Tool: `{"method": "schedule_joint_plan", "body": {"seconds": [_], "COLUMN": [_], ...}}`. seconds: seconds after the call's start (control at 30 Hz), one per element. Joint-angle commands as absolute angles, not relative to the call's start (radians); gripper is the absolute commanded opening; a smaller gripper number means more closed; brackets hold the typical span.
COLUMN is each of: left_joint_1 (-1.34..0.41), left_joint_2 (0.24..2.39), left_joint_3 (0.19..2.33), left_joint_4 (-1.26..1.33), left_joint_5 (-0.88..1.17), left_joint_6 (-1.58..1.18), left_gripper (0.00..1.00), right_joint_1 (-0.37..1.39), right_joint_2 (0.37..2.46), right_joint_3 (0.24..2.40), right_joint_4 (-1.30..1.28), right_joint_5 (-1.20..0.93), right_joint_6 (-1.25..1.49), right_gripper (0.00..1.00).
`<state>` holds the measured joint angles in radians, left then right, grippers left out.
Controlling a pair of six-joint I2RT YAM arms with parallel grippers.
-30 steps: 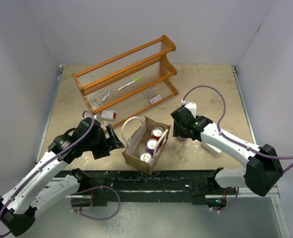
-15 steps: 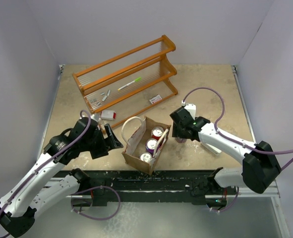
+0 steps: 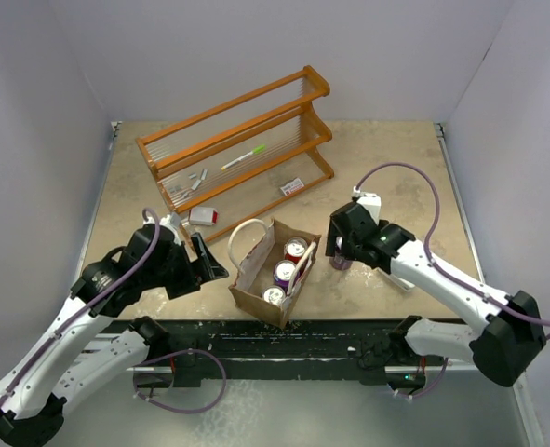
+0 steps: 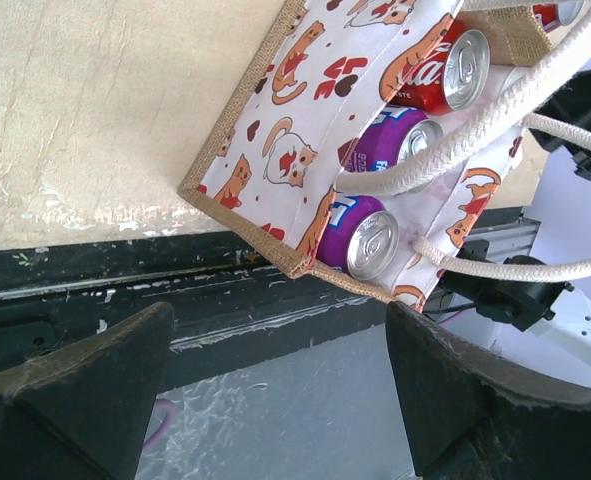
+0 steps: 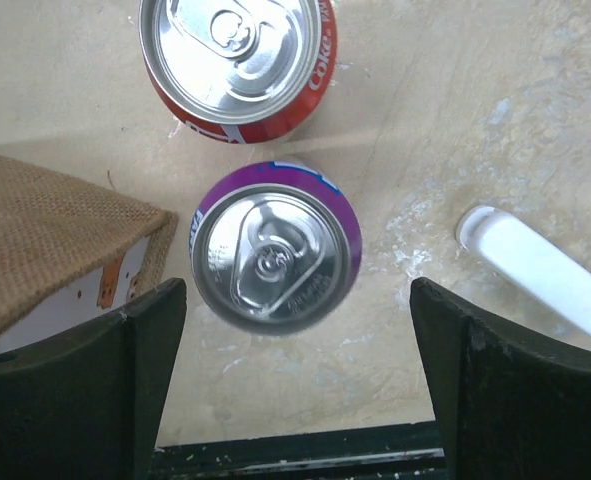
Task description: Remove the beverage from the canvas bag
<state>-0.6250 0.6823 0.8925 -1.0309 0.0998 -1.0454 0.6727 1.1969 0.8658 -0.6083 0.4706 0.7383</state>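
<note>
The canvas bag (image 3: pixel 256 279) stands open near the table's front edge, with cat-print side panels (image 4: pixel 295 150) and white rope handles (image 4: pixel 495 100). Inside it stand a red can (image 4: pixel 445 70) and two purple cans (image 4: pixel 395 150) (image 4: pixel 360 235). These also show from above (image 3: pixel 296 248) (image 3: pixel 285 271) (image 3: pixel 274 294). Right of the bag, a purple can (image 5: pixel 275 245) (image 3: pixel 340 263) stands on the table, with a red can (image 5: pixel 237 65) just beyond it. My right gripper (image 5: pixel 295 370) (image 3: pixel 342 247) is open, hovering over the purple can, not touching it. My left gripper (image 4: pixel 275 400) (image 3: pixel 209 264) is open and empty, left of the bag.
An orange wooden rack (image 3: pixel 237 140) lies at the back, with a green pen (image 3: pixel 245 155) and small items on it. A small red-and-white box (image 3: pixel 203 215) lies behind my left gripper. A white cylinder (image 5: pixel 540 270) lies right of the purple can. The dark front rail (image 3: pixel 284 340) runs just below the bag.
My right wrist has shifted slightly to the right above the purple can on the table. My left arm has risen a little. The bag has not moved.
</note>
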Motion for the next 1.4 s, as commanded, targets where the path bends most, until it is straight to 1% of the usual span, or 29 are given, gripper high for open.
{"method": "schedule_joint_plan", "body": {"seconds": [0.0,0.17,0.37,0.6,0.7,0.8,0.9,1.0,1.1,1.2,1.37], "left_joint_1": [-0.629,-0.629,-0.63,-0.629,-0.63,-0.63,-0.63,-0.63,-0.63,-0.63,-0.63], "left_joint_2": [0.687,0.66,0.586,0.554,0.561,0.572,0.574,0.572,0.57,0.572,0.573], "left_joint_3": [0.911,0.891,0.865,0.866,0.876,0.883,0.885,0.885,0.884,0.884,0.878], "left_joint_4": [-1.004,-1.002,-1.048,-1.076,-1.078,-1.082,-1.086,-1.09,-1.096,-1.1,-1.105], "left_joint_5": [0.096,0.099,0.088,0.078,0.077,0.075,0.074,0.072,0.069,0.067,0.062], "left_joint_6": [-1.031,-1.045,-1.076,-1.087,-1.082,-1.073,-1.07,-1.068,-1.066,-1.062,-1.054], "left_gripper": [0.9,0.9,0.9,0.91,0.91,0.91,0.92,0.92,0.93,0.93,0.94], "right_joint_1": [0.668,0.668,0.668,0.669,0.67,0.671,0.676,0.712,0.777,0.837,0.859], "right_joint_2": [1.107,1.018,1.008,1.114,1.185,1.269,1.363,1.413,1.451,1.481,1.485], "right_joint_3": [0.911,0.928,1.124,1.382,1.475,1.524,1.544,1.517,1.488,1.484,1.425], "right_joint_4": [-0.699,-0.716,-0.744,-0.703,-0.685,-0.679,-0.703,-0.702,-0.706,-0.75,-0.772], "right_joint_5": [0.476,0.414,0.33,0.177,0.047,-0.116,-0.253,-0.289,-0.279,-0.214,-0.175], "right_joint_6": [0.754,0.721,0.676,0.574,0.539,0.539,0.582,0.62,0.631,0.634,0.643], "right_gripper": [0.94,0.97,0.98,0.97,0.97,0.96,0.94,0.94,0.94,0.94,0.95]}}
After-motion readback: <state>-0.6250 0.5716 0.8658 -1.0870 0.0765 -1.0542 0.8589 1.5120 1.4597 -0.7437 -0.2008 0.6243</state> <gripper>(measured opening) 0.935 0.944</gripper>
